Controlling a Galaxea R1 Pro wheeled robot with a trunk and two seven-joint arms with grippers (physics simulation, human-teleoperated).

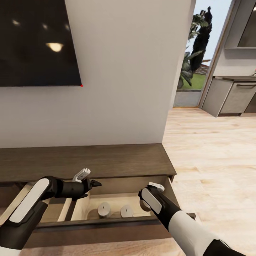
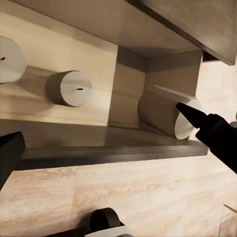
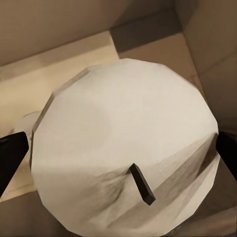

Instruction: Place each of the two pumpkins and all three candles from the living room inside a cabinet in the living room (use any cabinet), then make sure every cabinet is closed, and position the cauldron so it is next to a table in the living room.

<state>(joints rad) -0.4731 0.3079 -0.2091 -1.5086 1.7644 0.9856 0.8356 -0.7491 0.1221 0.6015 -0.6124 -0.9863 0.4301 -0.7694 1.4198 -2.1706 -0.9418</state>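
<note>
While two candles (image 1: 105, 209) sit mid-drawer (image 1: 106, 202) in the cabinet (image 1: 85, 161), right gripper (image 3: 118, 153) probably clamps a third candle (image 3: 123, 148) by the drawer's right corner, left gripper (image 1: 93, 184) spread empty.

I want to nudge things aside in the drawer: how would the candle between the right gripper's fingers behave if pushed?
The candle is short, wide and flat-topped, so it would probably slide rather than tip. Its faceted, matte sides suggest a stiff body and a fair grip. Tipped onto its side, it could roll toward the two candles already in the drawer.
</note>
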